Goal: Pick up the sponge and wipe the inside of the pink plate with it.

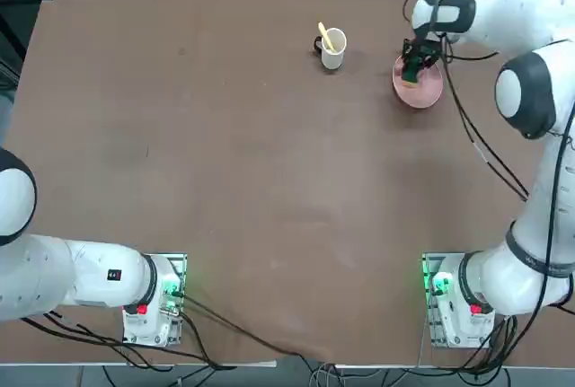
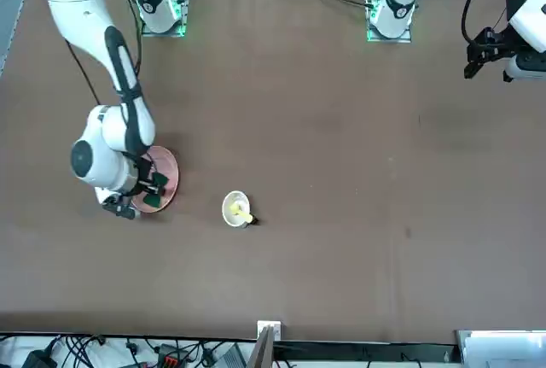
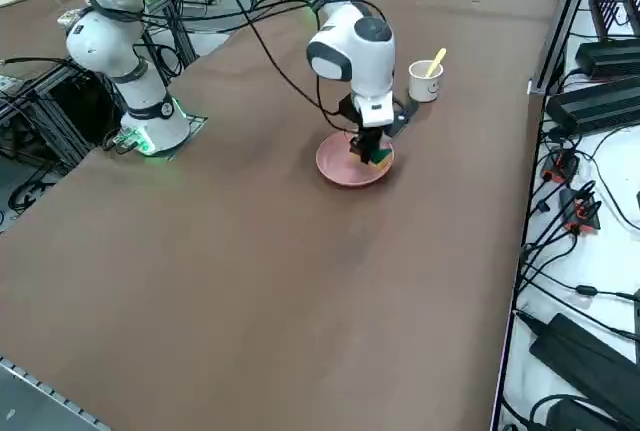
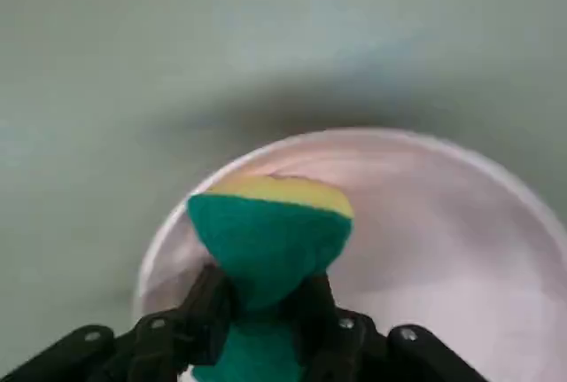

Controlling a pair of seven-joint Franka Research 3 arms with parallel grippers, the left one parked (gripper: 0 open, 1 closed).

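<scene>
1. Step in hand: the sponge is already picked up. The work appears to be at the wiping stage, though whether a stroke is under way cannot be judged.
2. Gripper: the right gripper is clenched on the sponge, squeezing its middle so that the ends flare out on both sides of the grip.
3. Position: the sponge is over the far part of the plate, inside the rim as seen from above. The plate lies on the right, far part of the table. The mug stands left of it, well apart, with a yellow utensil in it.
4. Next move: keep the grip firm, bring the sponge flat to the plate and sweep across the inside toward the near and right parts. Pressure should be light; pushing on the rim could slide or tip the plate.
5. Comparison of views: the wrist view shows the pinched green layer and the yellow foam edge distinctly. The front view shows green ends on both sides of the grip but no yellow foam.
6. Not established: no view settles whether the foam touches the plate.
</scene>
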